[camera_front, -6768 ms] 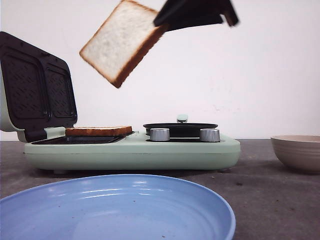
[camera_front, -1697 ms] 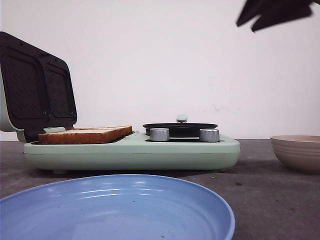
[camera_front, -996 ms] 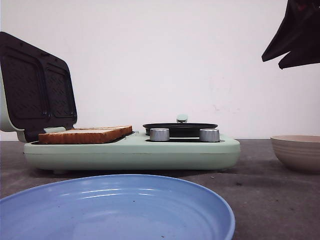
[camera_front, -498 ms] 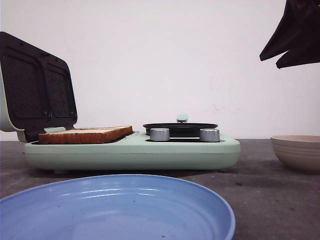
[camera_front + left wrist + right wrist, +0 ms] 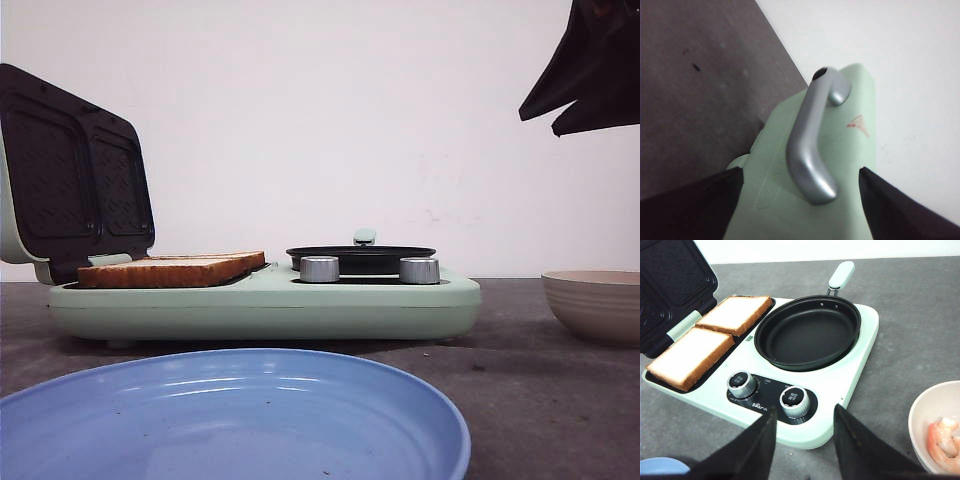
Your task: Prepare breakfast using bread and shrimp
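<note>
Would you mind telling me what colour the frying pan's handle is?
The handle is pale mint green, matching the breakfast maker; the right wrist view shows it best.

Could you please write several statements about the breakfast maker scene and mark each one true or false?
1. Both bread slices lie side by side on the sandwich plate. True.
2. The frying pan holds the shrimp. False: the pan is empty; the shrimp is in the beige bowl.
3. The sandwich maker's lid is closed. False: it stands open.
4. The right hand is open and empty. True.
5. The blue plate holds bread. False: nothing lies on it.
</note>
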`<state>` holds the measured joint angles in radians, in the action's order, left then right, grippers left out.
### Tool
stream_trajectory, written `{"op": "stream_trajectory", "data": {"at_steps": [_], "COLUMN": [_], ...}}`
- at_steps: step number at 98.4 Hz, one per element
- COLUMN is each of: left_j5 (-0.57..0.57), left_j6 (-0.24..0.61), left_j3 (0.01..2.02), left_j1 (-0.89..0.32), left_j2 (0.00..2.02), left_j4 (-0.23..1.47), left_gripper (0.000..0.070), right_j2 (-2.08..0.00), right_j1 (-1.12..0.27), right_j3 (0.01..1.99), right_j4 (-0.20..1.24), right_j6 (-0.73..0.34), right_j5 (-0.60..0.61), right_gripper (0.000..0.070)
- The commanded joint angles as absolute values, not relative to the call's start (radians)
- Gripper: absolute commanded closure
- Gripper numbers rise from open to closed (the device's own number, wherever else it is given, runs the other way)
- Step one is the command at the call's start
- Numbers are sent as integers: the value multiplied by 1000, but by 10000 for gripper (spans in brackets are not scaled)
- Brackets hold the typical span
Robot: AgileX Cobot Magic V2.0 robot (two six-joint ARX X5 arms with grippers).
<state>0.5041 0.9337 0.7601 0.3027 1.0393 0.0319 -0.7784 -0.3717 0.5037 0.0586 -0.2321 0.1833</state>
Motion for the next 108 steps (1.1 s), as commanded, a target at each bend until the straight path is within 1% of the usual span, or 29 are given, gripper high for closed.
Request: {"op": "stream_trajectory", "data": {"at_steps": [1,22,44,73,77,88,96,108], "left_j5": [511,522,536,530,527,520,520,520], "left_j6": [975,991,1063,1094,1094,1093,1093,1093], "left_j3": [750,725,725,725,725,725,725,725], "left_j1": [304,298,267,250,250,250,250,250], "left_j2": [1048,1075,1136,1203,1205,1205,1210,1216], "left_j4": [-28,-136,-234,-326,-334,-335,-335,-335], "left_gripper": [265,265,265,275,288,356,373,467], "right_j2": [-784,-784,-784,-784,-784,-784,-784,-784], "right_j1": [-374,-375,-376,-376,-376,-376,-375,-375], "right_j3": [508,508,508,508,508,508,508,508], "right_j4": [45,46,46,61,62,65,65,65], "right_j6": [-224,-226,-229,-228,-228,-228,-228,-228], "right_j5": [185,194,194,194,194,194,194,194], "right_gripper": [496,496,496,496,496,496,496,496]}}
